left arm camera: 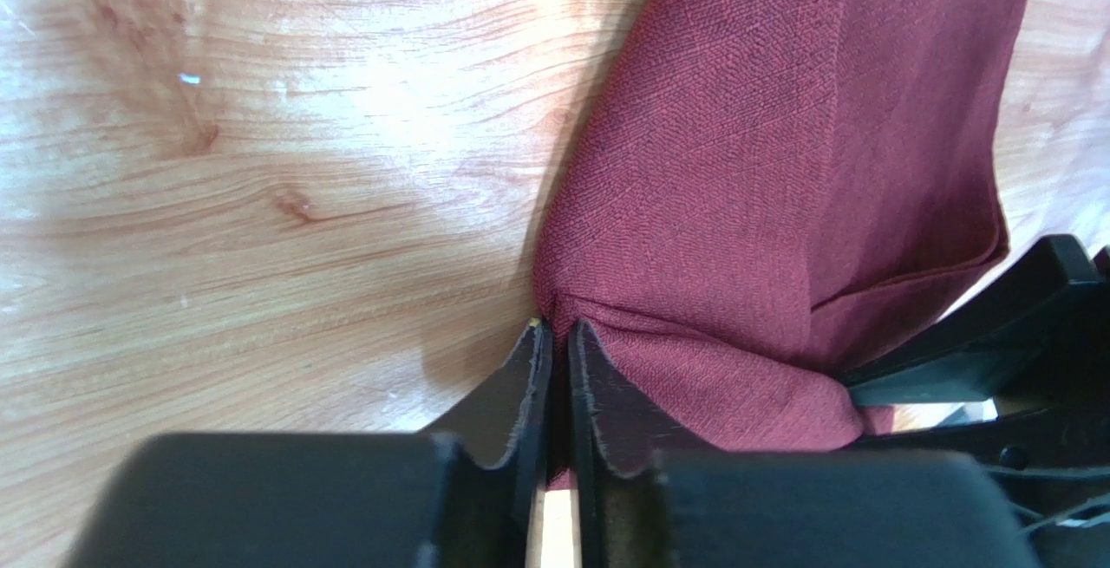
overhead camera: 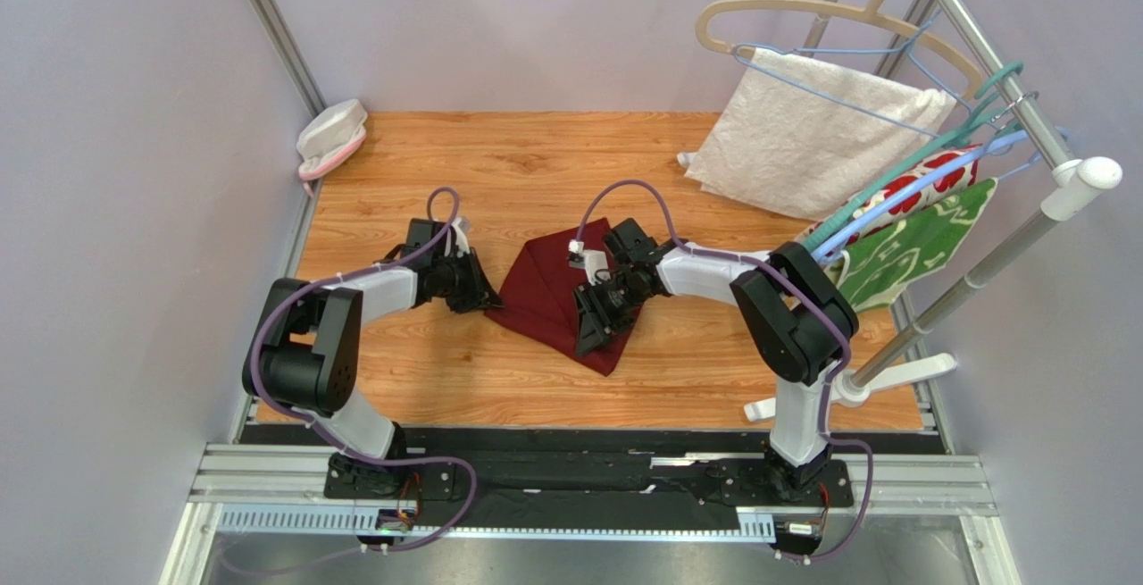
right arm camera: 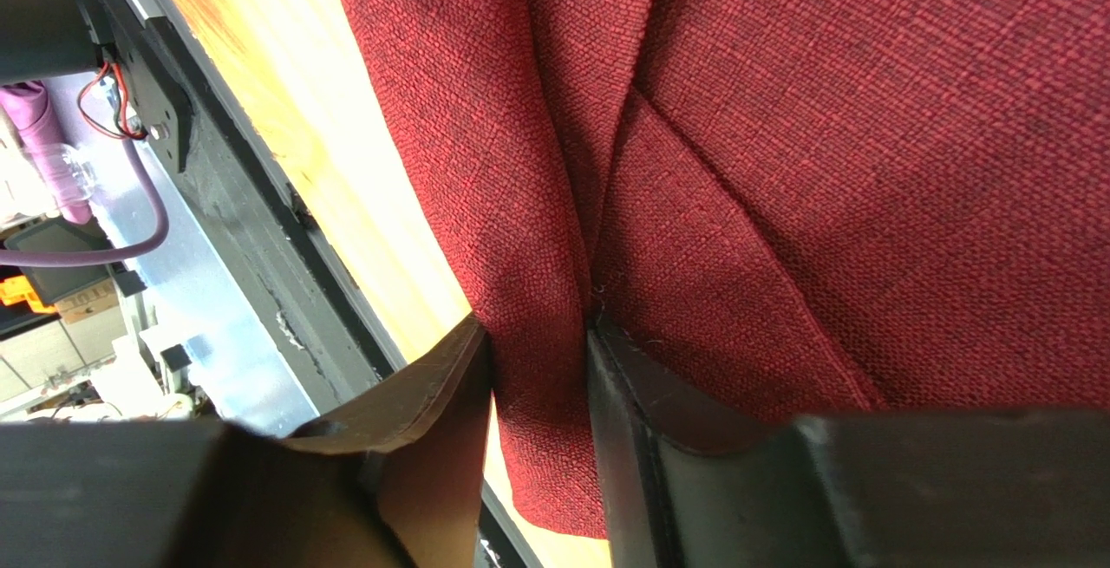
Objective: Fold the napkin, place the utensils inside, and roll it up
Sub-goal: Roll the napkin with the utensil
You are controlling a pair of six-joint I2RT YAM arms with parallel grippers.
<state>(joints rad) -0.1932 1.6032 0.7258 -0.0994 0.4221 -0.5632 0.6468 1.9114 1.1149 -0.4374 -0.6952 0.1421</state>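
The napkin (overhead camera: 557, 293) lies folded in the middle of the tabletop (overhead camera: 537, 170), between the 2 arms. The left hand (left arm camera: 556, 341) is pressed together on only a small corner of the cloth. The right hand (right arm camera: 538, 373) pinches a thicker, layered edge. I think the thin corner may slip out if the 2 hands pull unevenly, and then the fold would open or go skew. The top view shows the whole cloth and no utensils. Only the wrist views show how much fabric each hand really holds.
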